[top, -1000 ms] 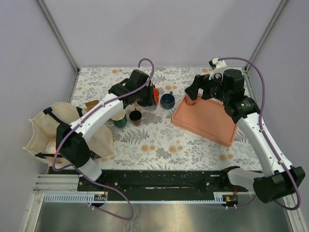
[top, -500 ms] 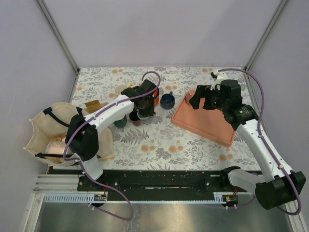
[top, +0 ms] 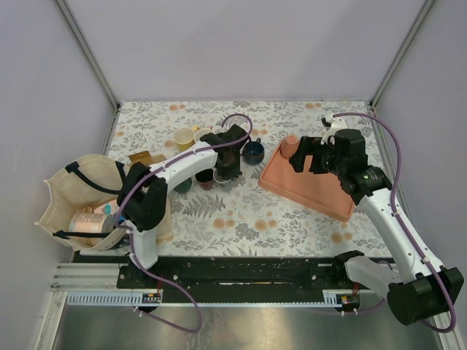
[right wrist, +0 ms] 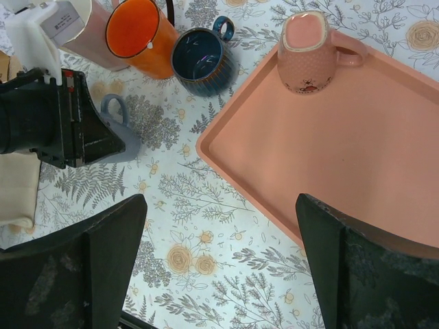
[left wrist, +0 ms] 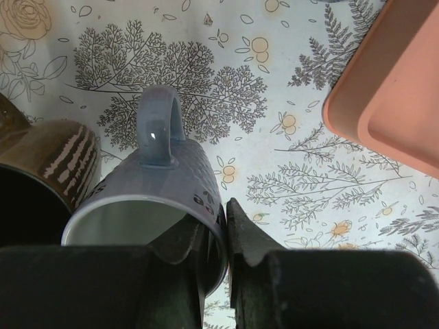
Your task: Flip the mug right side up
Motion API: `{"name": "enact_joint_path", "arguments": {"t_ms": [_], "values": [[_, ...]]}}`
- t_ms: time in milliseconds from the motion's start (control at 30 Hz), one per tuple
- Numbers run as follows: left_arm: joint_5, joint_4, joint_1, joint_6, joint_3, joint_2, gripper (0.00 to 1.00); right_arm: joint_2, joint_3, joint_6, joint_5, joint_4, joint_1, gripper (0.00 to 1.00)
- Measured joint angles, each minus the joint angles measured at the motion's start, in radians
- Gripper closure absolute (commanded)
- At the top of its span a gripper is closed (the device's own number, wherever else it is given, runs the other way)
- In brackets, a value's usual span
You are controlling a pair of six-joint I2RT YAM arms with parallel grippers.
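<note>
Left wrist view shows the left hand clamped on the rim of the grey-blue mug, one finger inside the mouth and one outside against the wall. The mug is upright, so its opening faces up toward the hand and its handle points away. It sits just beside a brown striped mug on the floral counter, with the salmon tray a little way to the other side. Over the last second this arm has swung away from the orange cup and dropped toward the near side, carrying the mug with it. The turn therefore looks finished, since the mug is right side up. Whether the mug touches the counter cannot be told. The right hand is spread wide and holds nothing. It has drawn back from the tray's far corner, uncovering a pink mug standing there.
</note>
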Motion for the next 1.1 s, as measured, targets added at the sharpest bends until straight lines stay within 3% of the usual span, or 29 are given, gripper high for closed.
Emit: {"name": "enact_joint_path", "arguments": {"t_ms": [467, 767, 1100], "values": [[-0.016, 0.004, -0.005, -0.011, 0.029, 0.080, 1.00, 0.011, 0.000, 0.000, -0.002, -0.002, -0.004, 0.01], [-0.027, 0.010, -0.017, -0.015, 0.041, 0.093, 0.67, 0.015, 0.000, -0.007, -0.007, -0.027, -0.008, 0.00], [-0.025, 0.015, -0.024, -0.022, 0.068, 0.068, 0.54, 0.061, 0.088, -0.044, -0.005, -0.098, -0.009, 0.00]]}}
